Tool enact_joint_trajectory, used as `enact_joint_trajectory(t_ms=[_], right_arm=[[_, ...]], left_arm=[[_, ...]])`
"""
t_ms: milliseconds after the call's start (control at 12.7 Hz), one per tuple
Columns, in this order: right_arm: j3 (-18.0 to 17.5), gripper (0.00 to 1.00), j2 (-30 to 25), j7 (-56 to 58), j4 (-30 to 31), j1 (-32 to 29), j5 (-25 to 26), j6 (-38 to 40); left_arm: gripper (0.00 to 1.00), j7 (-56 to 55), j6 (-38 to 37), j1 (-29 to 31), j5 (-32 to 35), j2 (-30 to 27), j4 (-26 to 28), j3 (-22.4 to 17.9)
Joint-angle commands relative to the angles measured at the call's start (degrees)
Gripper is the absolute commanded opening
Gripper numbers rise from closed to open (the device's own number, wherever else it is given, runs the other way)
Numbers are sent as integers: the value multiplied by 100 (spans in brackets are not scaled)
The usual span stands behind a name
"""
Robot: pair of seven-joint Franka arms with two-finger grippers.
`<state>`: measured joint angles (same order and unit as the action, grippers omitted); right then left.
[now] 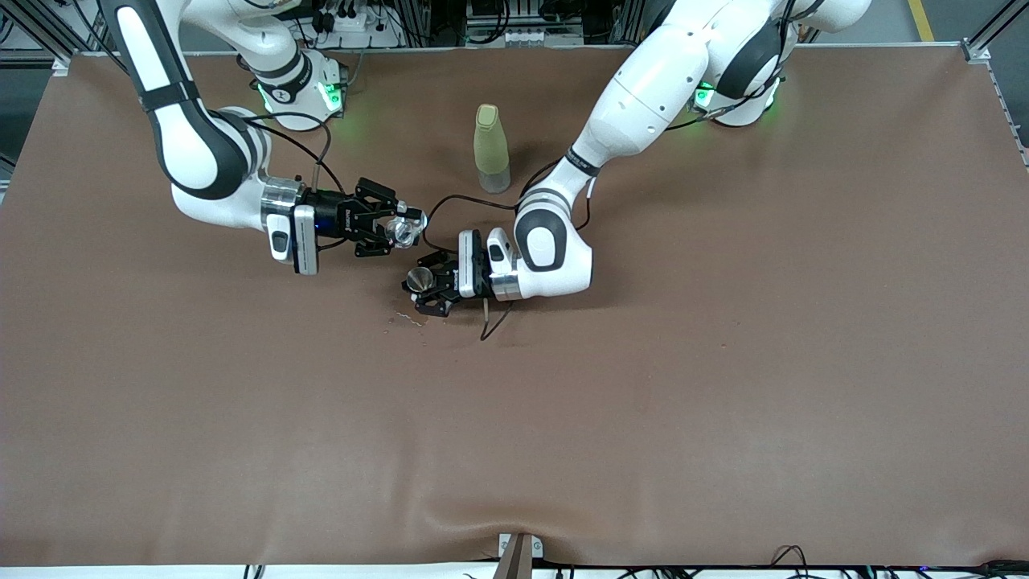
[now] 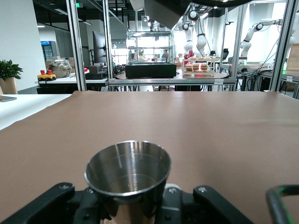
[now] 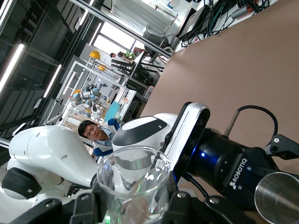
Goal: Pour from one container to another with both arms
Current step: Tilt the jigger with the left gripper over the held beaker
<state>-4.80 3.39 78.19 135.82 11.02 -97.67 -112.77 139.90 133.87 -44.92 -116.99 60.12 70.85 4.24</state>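
The tiny clear glass cup (image 1: 402, 232) (image 3: 134, 186) is tilted in the air, with my right gripper (image 1: 395, 227) shut on it, its mouth leaning toward the jigger. My left gripper (image 1: 424, 285) is shut on the silvery metal jigger (image 1: 418, 280) (image 2: 127, 179), held upright low over the middle of the table. The jigger's rim (image 3: 279, 198) also shows in the right wrist view, beside and lower than the glass. The cup and the jigger are close but apart. Liquid level in the jigger is hard to judge.
A tall yellow-green bottle (image 1: 491, 148) stands upright farther from the front camera than both grippers. A few small droplets or specks (image 1: 406, 321) lie on the brown table mat (image 1: 643, 402) just nearer the front camera than the jigger. A black cable (image 1: 490, 322) trails by the left wrist.
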Motion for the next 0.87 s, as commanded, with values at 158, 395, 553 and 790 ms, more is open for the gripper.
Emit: enact_joint_trajectory(t_ms=[158,395,553,790], right_arm=[[-56,28,179,-93,-187,-48,-129,45],[-56,27,311,-93,-293,-56,-173,53],[-56,27,337,-110,-293,-74,-173,62],[-56,26,425,-181,-310,-65,-340,71]], left_arm=[[0,90,-80,36,-78,-203,254,15],[0,81,-80,27,-78,-194,254,15],[0,81,-80,27,-78,-194,254,15],[0,81,-80,19,-87,-194,246,24]])
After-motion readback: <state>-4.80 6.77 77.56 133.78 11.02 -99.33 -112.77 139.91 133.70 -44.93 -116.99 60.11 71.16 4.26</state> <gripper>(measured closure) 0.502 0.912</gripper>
